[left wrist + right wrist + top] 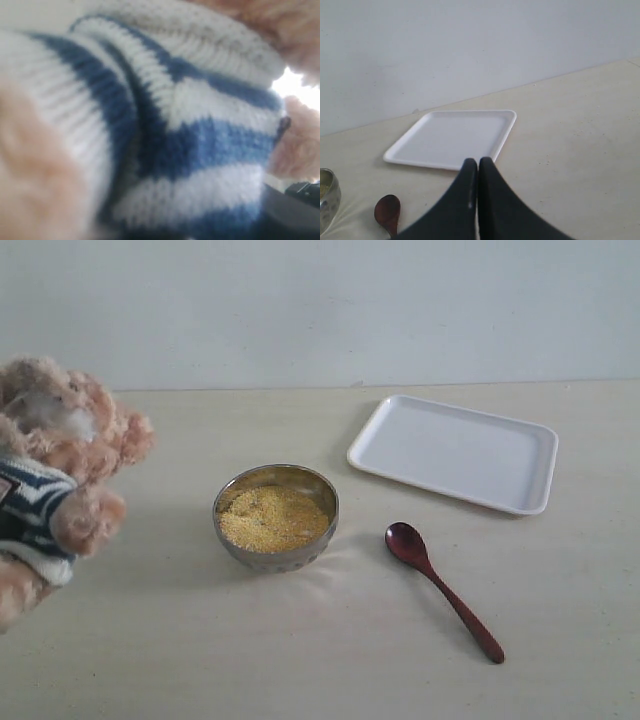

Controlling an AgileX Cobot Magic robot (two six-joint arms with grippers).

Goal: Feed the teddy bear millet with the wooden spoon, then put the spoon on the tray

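Wooden spoon (447,594): dark reddish-brown and glossy, with a small oval bowl and a long thin handle. It is laid flat on the counter, to the right of the metal bowl and in front of the tray, touching neither, and it is not gripped.
Counter (200,660): pale cream, matt and smooth, backed by a plain light wall (300,310).
Metal bowl (275,560): round, silvery and shiny, set upright near the middle of the counter.
Millet (272,517): fine yellow grains, seen as a flat golden heap inside the metal bowl, below its rim.
Tray (455,450): flat white rectangle with rounded corners and a low raised rim, set at an angle behind the spoon.
Teddy bear (60,460): fluffy light-brown plush in a ribbed navy-and-white striped knit shirt. It is cut off by the left edge of the exterior view and is well apart from the spoon.
Left hand: its wrist view is filled by blurred striped knit and plush at very close range. Whether it is open or closed cannot be told.
Right hand (478,162): the black, tapered fingers are pressed together, closed on nothing, above the counter and well short of the tray.
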